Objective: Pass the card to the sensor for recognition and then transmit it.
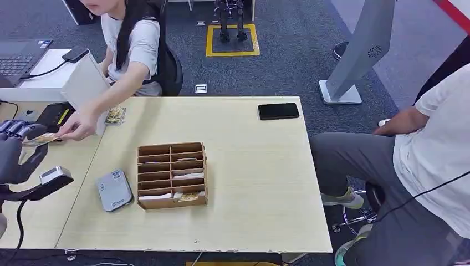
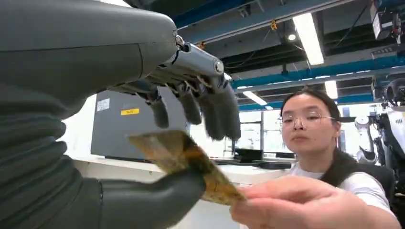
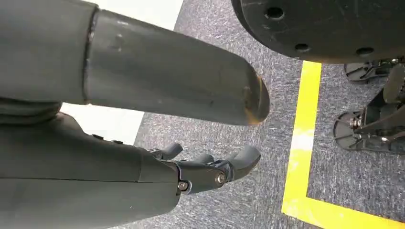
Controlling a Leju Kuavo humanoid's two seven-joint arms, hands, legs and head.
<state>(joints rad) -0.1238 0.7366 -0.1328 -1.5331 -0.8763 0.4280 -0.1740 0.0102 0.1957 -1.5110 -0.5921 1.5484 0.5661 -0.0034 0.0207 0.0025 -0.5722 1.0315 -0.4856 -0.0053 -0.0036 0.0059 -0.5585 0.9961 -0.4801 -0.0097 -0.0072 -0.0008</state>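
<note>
The person holds the card (image 2: 186, 164) between the left hand's thumb and fingers, which have not yet closed on it. The card's long axis points away toward the person's hand (image 2: 305, 205), which touches its far end. The right hand (image 3: 210, 167) hangs empty, fingers loosely apart, far from it.

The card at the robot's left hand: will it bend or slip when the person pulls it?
The card looks thin and flat, so probably light and slightly flexible. It rests on the left hand thumb, fingers apart above, so it likely slides out easily.

Head view high above the table (image 1: 249, 166), left wrist view close, facing upward, right wrist view floorward.
</note>
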